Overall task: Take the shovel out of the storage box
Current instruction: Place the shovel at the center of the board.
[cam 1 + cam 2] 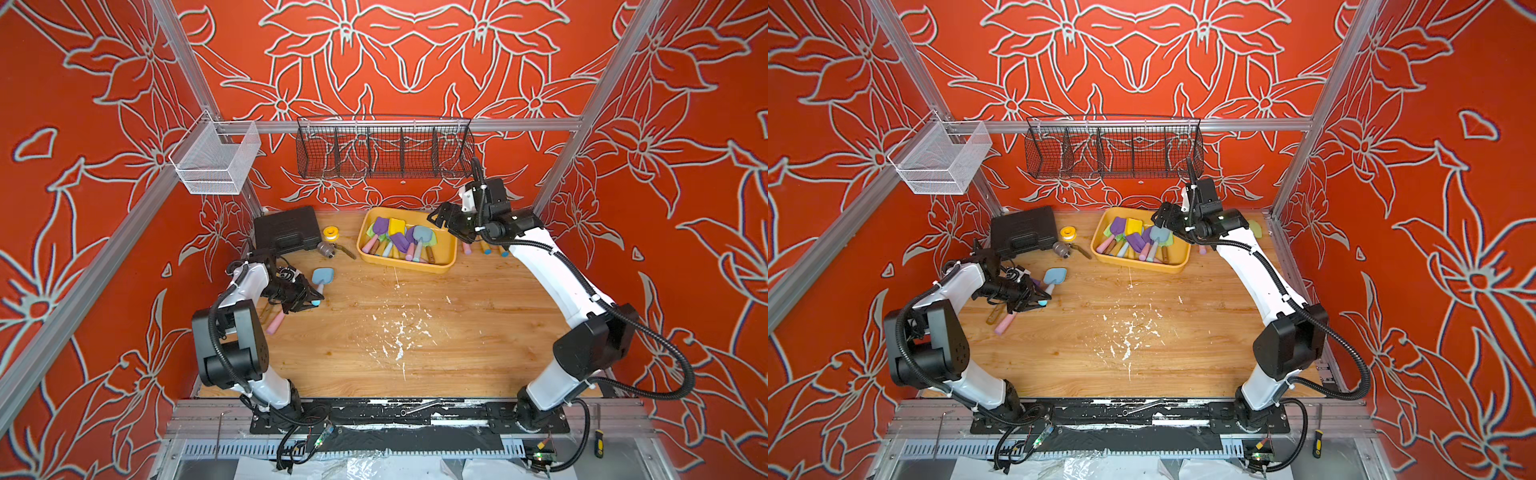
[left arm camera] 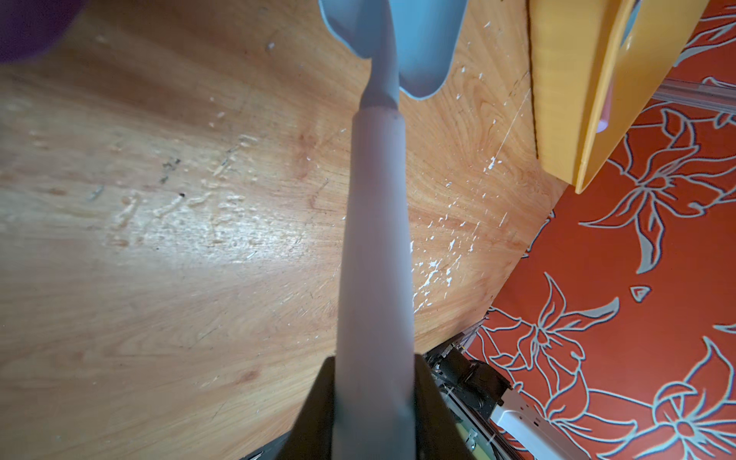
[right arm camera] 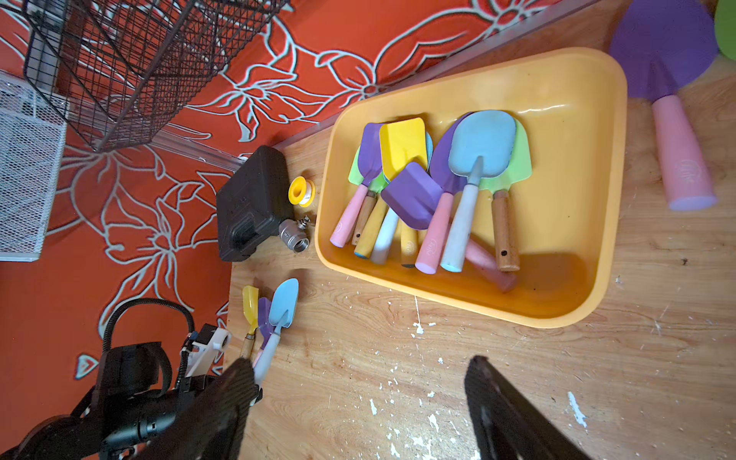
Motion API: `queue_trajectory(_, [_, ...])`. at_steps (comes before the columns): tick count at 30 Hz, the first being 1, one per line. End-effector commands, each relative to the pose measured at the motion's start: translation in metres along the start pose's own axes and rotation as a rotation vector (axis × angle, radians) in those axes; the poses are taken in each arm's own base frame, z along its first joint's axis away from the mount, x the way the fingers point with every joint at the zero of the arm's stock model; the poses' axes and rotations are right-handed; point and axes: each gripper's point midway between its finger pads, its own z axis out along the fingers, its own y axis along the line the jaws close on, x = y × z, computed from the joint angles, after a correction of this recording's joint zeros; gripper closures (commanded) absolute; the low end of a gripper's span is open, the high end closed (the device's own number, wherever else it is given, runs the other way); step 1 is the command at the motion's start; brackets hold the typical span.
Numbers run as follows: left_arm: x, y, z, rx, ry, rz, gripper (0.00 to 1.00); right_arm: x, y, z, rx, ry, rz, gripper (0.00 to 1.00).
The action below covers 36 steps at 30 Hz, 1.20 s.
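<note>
We see our left gripper (image 1: 309,301) low over the table (image 1: 415,332), pinching the blue shovel (image 1: 323,275) by its pale handle, outside the storage box (image 1: 405,266). Our right gripper (image 3: 358,364) hangs spread above the box's corner, and its arm hides the blades of the shovels (image 1: 484,248) beside the box.

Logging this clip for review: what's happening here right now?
The left gripper is shut on the handle of a blue shovel, holding it over the table outside the storage box. The right gripper hangs open near the box, holding nothing. Other shovels lie in the box, and a few lie on the table.
</note>
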Motion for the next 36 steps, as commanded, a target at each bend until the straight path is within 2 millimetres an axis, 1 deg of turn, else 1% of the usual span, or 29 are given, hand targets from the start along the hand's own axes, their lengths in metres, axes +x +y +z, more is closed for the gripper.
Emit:
queue_trajectory(1, [0.009,0.007,-0.002,-0.036,0.058,-0.006,1.0,0.001,-0.005,0.006,-0.01,0.031,0.009,0.15])
queue_trajectory(10, [0.006,0.028,-0.002,-0.159,0.092,-0.033,0.99,-0.004,-0.009,0.013,-0.024,0.045,0.037,0.15])
queue_trajectory(18, [0.006,0.036,0.001,-0.192,0.119,-0.044,0.75,0.0,-0.009,0.02,-0.045,0.086,0.051,0.14])
queue_trajectory(21, [0.006,0.038,-0.001,-0.207,0.118,-0.043,0.72,0.001,-0.009,0.02,-0.043,0.091,0.054,0.13])
queue_trajectory(26, [0.008,0.042,-0.004,-0.241,0.129,-0.041,0.72,0.003,-0.012,0.02,-0.037,0.103,0.056,0.11])
queue_trajectory(28, [0.008,0.043,-0.004,-0.245,0.129,-0.043,0.68,0.004,-0.012,0.019,-0.035,0.107,0.058,0.09])
queue_trajectory(30, [0.008,0.043,-0.004,-0.249,0.131,-0.044,0.62,0.005,-0.012,0.018,-0.035,0.109,0.059,0.03])
queue_trajectory(34, [0.008,0.043,-0.005,-0.251,0.125,-0.043,0.54,0.006,-0.012,0.016,-0.035,0.109,0.065,0.03])
queue_trajectory(36, [0.008,0.043,-0.006,-0.254,0.122,-0.04,0.53,0.007,-0.014,0.016,-0.03,0.11,0.067,0.03])
